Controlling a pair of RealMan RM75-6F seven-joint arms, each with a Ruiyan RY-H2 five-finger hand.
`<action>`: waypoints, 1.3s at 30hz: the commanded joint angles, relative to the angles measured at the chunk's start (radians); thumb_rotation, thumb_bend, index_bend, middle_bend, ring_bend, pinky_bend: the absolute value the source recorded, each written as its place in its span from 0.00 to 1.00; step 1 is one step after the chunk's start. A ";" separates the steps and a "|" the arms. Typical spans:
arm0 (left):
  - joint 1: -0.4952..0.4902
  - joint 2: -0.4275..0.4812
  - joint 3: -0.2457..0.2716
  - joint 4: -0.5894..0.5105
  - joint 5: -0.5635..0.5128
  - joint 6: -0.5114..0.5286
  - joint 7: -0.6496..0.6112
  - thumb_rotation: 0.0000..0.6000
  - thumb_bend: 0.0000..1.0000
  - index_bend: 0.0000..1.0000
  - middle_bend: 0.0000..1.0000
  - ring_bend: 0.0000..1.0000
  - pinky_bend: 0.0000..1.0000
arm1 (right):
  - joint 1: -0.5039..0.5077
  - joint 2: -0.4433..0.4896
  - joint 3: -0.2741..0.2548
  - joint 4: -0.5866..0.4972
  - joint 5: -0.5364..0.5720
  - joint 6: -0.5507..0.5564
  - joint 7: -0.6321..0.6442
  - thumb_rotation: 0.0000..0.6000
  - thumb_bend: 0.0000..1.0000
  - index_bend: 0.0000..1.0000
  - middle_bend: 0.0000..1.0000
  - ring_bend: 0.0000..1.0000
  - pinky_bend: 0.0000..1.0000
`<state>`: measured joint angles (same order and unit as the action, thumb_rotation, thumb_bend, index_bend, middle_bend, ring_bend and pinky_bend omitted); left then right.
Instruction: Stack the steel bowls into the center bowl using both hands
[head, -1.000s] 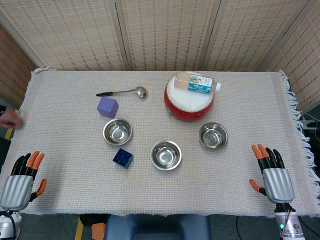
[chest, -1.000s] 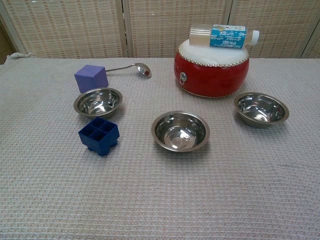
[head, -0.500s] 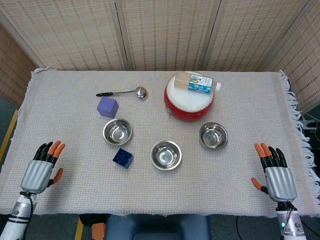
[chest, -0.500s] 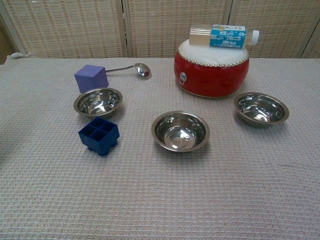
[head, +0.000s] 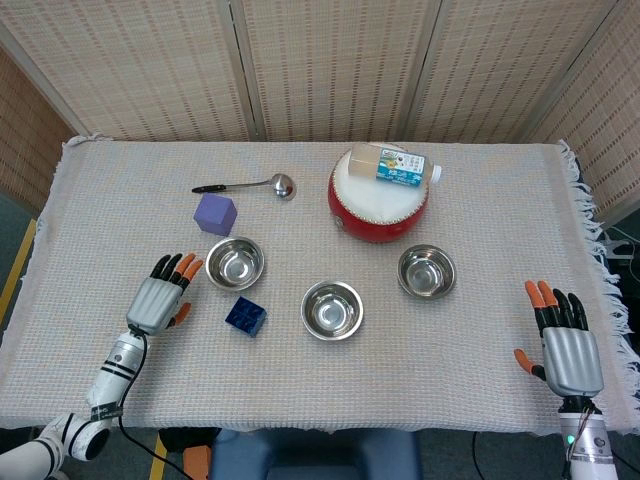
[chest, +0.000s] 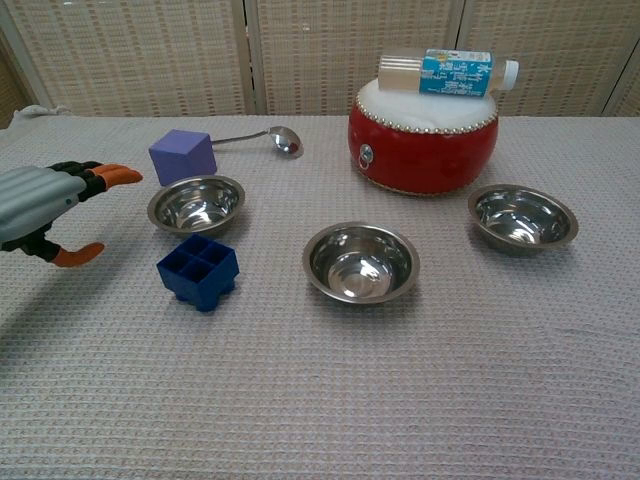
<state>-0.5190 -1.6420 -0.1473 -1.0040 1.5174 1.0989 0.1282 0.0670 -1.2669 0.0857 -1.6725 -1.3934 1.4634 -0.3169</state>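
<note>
Evidently reaching, the left hand (head: 160, 298), fingers spread and holding nothing, sits just left of the left bowl (head: 235, 263) and should grip its near rim, clear of the blue block (head: 245, 316), while the right hand (head: 566, 348), spread and unladen at lower right, is well apart from the right bowl (head: 426, 271), both bowls bound for the center bowl (head: 332, 310).

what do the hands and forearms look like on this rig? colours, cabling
Both the left hand and right hand have ribbed silver-grey backs, black fingers and orange fingertips, thumb tips included. The left forearm is white with black bands at the wrist, and a thin black cable runs alongside it. Below the right hand, a white wrist section carries a small green light.
</note>
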 joint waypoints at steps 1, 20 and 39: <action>-0.044 -0.060 -0.001 0.088 -0.006 -0.026 0.003 1.00 0.40 0.07 0.00 0.00 0.08 | 0.000 0.004 0.003 0.000 0.005 0.000 0.006 1.00 0.09 0.00 0.00 0.00 0.00; -0.131 -0.259 0.062 0.419 0.073 0.070 -0.208 1.00 0.48 0.58 0.05 0.00 0.08 | 0.004 0.011 -0.001 -0.008 0.023 -0.013 0.008 1.00 0.09 0.00 0.00 0.00 0.00; -0.092 -0.231 0.060 0.404 0.109 0.433 -0.181 1.00 0.65 0.72 0.16 0.00 0.09 | -0.006 0.040 -0.034 -0.056 -0.030 -0.003 0.038 1.00 0.09 0.00 0.00 0.00 0.00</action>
<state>-0.6241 -1.9135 -0.0856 -0.5250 1.6115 1.4770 -0.0910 0.0624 -1.2286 0.0543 -1.7263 -1.4204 1.4592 -0.2800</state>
